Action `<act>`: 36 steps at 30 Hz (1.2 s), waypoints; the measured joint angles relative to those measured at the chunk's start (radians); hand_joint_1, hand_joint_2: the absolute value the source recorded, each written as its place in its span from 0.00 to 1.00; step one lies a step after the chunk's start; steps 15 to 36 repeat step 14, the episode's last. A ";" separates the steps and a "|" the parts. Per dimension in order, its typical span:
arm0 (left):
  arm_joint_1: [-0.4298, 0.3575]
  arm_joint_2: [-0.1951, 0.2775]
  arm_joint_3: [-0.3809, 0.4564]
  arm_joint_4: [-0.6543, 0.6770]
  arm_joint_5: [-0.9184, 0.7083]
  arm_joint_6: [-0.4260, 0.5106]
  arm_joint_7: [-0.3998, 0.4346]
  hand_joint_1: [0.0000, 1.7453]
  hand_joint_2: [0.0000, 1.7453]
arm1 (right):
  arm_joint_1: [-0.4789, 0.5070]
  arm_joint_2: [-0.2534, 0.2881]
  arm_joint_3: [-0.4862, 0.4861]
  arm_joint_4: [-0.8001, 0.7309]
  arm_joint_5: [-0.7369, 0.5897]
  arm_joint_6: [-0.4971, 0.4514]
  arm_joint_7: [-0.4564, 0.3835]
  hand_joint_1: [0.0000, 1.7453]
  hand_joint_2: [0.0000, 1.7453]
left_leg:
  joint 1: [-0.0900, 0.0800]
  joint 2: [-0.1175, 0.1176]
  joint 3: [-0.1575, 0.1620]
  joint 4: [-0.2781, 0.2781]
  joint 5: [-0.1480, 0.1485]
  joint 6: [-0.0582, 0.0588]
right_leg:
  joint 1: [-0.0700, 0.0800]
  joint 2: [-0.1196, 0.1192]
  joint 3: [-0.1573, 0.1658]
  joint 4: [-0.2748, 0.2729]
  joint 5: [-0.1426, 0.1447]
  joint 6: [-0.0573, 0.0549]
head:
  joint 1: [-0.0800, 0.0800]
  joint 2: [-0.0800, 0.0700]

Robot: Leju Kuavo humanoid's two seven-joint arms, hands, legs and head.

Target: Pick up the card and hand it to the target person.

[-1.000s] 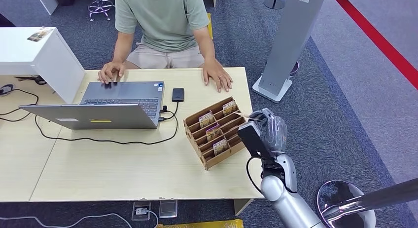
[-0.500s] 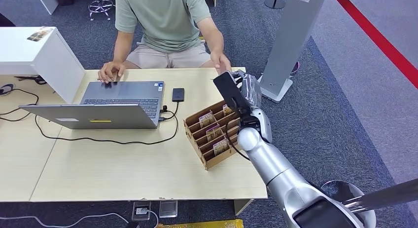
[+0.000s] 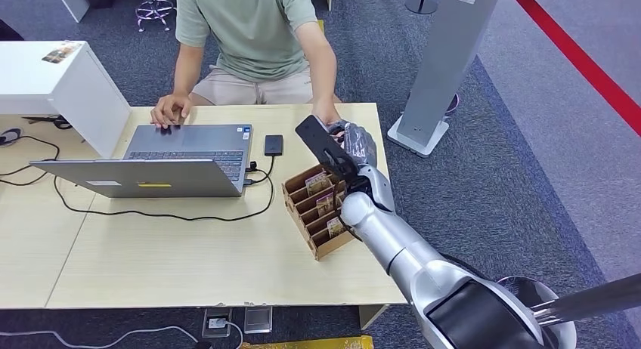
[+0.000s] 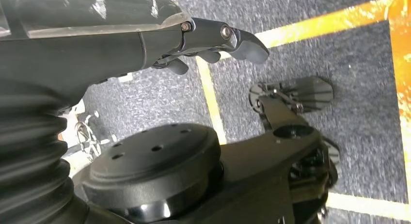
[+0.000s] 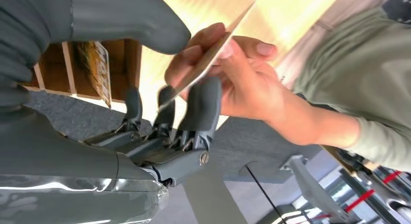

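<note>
Reaching farther over the desk than half a second before, right hand [image 3: 354, 143] met the person's hand [image 3: 330, 125] at the desk's 1 o'clock corner, beyond the slotted wooden card rack [image 3: 326, 203].

Right wrist view: thin, flat card [image 5: 209, 64], seen edge-on, its near end at the dark fingertips, grey thumb open and clear of it; the person's fingers gripped its far end.

Left wrist view: left hand [image 4: 194, 37] hung over carpet, fingers curled, holding nothing.
</note>
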 joint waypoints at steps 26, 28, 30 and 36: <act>0.015 -0.001 -0.010 0.000 0.049 0.028 -0.020 0.00 1.00 | 0.015 -0.002 -0.038 0.015 -0.064 -0.126 -0.273 0.00 1.00 | 0.000 0.000 0.000 0.000 0.000 0.000 | 0.000 0.001 0.000 0.000 0.000 0.000 | -0.001 0.000; 0.015 -0.001 -0.010 0.000 0.049 0.028 -0.020 0.00 1.00 | 0.015 -0.002 -0.038 0.015 -0.064 -0.126 -0.273 0.00 1.00 | 0.000 0.000 0.000 0.000 0.000 0.000 | 0.000 0.001 0.000 0.000 0.000 0.000 | -0.001 0.000; 0.015 -0.001 -0.010 0.000 0.049 0.028 -0.020 0.00 1.00 | 0.015 -0.002 -0.038 0.015 -0.064 -0.126 -0.273 0.00 1.00 | 0.000 0.000 0.000 0.000 0.000 0.000 | 0.000 0.001 0.000 0.000 0.000 0.000 | -0.001 0.000; 0.015 -0.001 -0.010 0.000 0.049 0.028 -0.020 0.00 1.00 | 0.015 -0.002 -0.038 0.015 -0.064 -0.126 -0.273 0.00 1.00 | 0.000 0.000 0.000 0.000 0.000 0.000 | 0.000 0.001 0.000 0.000 0.000 0.000 | -0.001 0.000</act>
